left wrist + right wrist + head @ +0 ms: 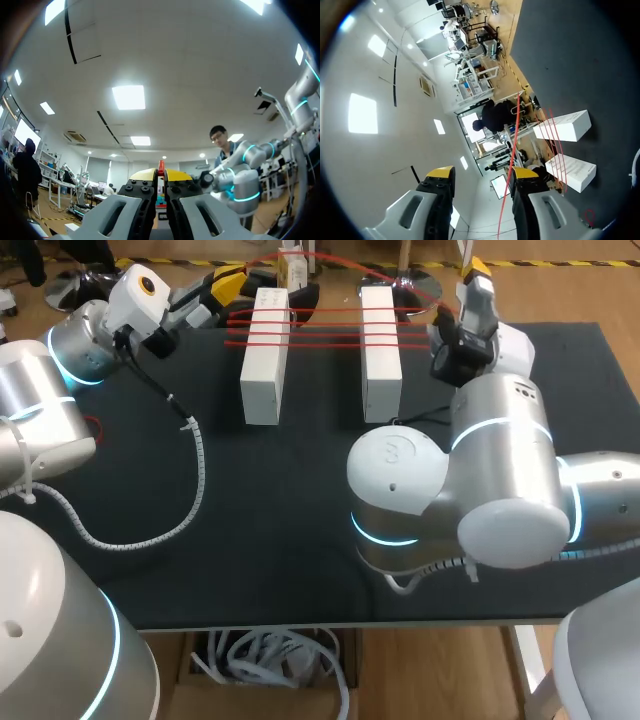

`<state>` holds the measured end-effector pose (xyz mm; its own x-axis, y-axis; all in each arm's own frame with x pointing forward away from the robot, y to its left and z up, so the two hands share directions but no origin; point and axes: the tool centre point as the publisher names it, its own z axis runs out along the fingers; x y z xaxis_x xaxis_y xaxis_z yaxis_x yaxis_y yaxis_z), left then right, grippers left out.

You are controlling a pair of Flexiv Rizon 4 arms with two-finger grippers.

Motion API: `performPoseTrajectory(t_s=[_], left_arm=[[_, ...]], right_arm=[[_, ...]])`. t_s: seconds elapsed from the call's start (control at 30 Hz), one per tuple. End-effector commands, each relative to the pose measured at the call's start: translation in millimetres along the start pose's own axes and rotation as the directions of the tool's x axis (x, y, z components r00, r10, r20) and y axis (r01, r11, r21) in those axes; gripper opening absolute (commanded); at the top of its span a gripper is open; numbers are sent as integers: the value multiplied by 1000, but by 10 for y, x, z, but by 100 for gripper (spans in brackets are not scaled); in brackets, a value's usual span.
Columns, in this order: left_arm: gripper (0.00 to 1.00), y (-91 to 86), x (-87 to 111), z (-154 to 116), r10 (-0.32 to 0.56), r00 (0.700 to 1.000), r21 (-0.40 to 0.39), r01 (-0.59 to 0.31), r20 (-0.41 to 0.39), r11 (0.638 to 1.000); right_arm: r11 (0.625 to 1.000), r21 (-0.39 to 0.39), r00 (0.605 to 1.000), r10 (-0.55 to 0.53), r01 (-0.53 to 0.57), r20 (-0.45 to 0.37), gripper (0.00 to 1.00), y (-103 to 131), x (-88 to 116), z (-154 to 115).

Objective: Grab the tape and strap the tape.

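Head view: high and behind the robot, looking down at a slant on the dark table (300, 530), whole top in shot.
Left wrist view: tipped up off the table, left gripper (161, 175) right against the lens.
Right wrist view: rolled sideways, looking past the right gripper (481, 175) across the tabletop.
Shared: head and right wrist views both catch the white blocks (265, 355) and red tape (325, 324).

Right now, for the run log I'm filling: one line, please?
left gripper: shut on red tape | right gripper: open, strand between fingers | tape: spans both white blocks

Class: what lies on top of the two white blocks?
Several strands of red tape stretch across the tops of both white blocks. Whether tape also passes beneath them is hidden.
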<state>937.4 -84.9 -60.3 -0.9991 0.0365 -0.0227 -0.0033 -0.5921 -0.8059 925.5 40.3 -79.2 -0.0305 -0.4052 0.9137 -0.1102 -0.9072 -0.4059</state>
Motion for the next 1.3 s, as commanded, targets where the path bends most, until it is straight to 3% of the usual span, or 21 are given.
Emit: performPoseTrajectory(t_s=[0.03,0.6,1.3], left_arm=[[0,6,2,2,1,1000,1,-1,2,1000],[0,6,2,2,1,1000,1,-1,2,1000],[0,6,2,2,1,1000,1,-1,2,1000]], right_arm=[[1000,-6,1000,-1,1,6,47,-16,30,-29],[1000,-14,1000,4,-3,8,46,-37,33,-59],[999,-32,1000,-1,1,15,39,-29,4,-41]])
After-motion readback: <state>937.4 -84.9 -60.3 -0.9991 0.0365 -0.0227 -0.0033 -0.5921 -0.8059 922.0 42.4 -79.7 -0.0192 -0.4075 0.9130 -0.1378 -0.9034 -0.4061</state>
